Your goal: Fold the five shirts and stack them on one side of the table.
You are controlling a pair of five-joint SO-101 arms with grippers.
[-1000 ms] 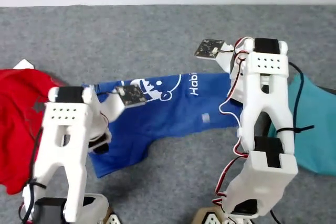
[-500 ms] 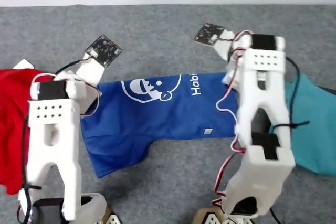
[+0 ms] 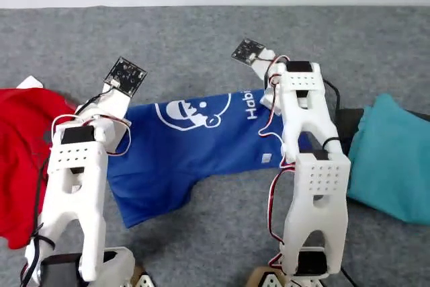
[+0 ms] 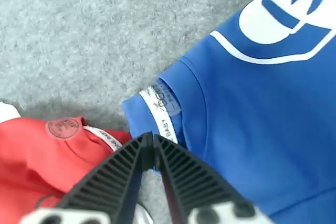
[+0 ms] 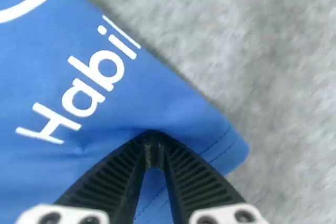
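The pincer (image 5: 152,149) comes in from the frame's near edge, its two black ribbed fingers (image 5: 113,174) drawn together at mid-frame with a small pucker of the blue shirt (image 5: 163,98) nipped between the tips. White lettering (image 5: 79,90) runs across the cloth just beyond the tips. The shirt's stitched hem corner (image 5: 233,148) lies close beside the pincer, flat on the grey, felt-like tabletop (image 5: 252,45).

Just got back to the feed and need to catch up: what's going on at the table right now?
Both arms are working the blue shirt, which lies folded in half lengthwise on the grey table. The left gripper is closed above its collar, and the right gripper is closed on the opposite edge, near the white lettering. A red shirt lies beside the left arm and a teal shirt beside the right.
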